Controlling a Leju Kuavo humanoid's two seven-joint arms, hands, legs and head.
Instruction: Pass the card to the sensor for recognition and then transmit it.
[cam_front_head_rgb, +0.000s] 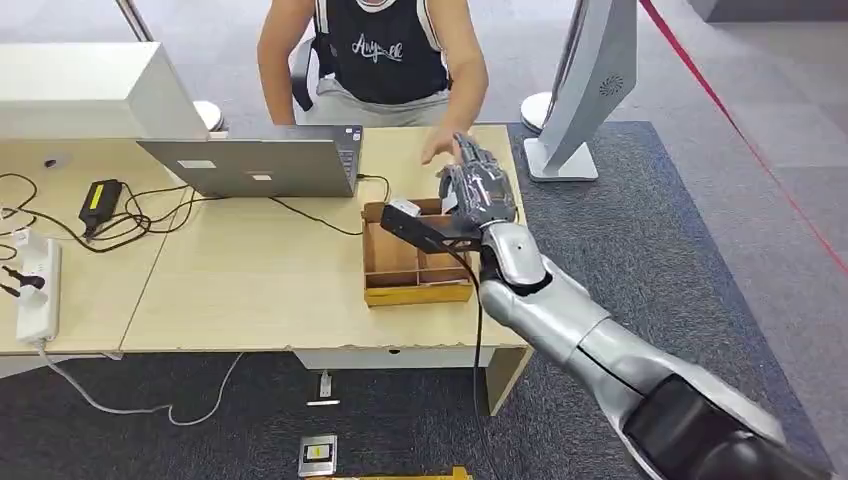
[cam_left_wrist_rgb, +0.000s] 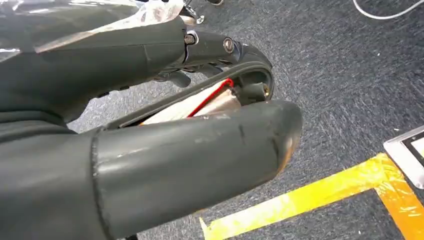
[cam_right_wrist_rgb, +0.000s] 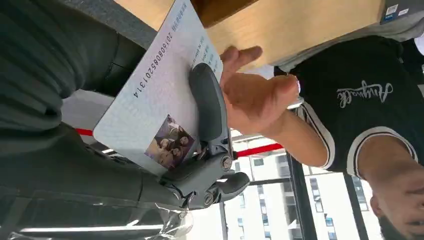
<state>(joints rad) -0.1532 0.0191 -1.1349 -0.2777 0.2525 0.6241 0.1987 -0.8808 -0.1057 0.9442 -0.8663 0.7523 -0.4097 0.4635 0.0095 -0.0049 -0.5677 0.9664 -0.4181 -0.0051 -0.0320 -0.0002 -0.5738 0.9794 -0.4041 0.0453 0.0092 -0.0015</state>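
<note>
My right hand (cam_front_head_rgb: 478, 185) reaches over the far side of the table above a cardboard box (cam_front_head_rgb: 415, 292), toward a seated person. In the right wrist view it holds a pale card (cam_right_wrist_rgb: 155, 95) with a printed number and a small photo, and a dark finger (cam_right_wrist_rgb: 210, 115) presses on the card's face. The person's open hand (cam_right_wrist_rgb: 255, 97) is just beyond the card's edge, palm toward it, and lies at my fingertips (cam_front_head_rgb: 440, 146). My left hand (cam_left_wrist_rgb: 200, 150) hangs over the carpet and holds nothing, with the thumb apart from the fingers.
An open grey laptop (cam_front_head_rgb: 260, 165) stands left of the box, with cables, a black adapter (cam_front_head_rgb: 100, 200) and a white power strip (cam_front_head_rgb: 35, 285) further left. A white stand (cam_front_head_rgb: 585, 90) rises off the table's right end. Yellow tape (cam_left_wrist_rgb: 310, 200) marks the carpet.
</note>
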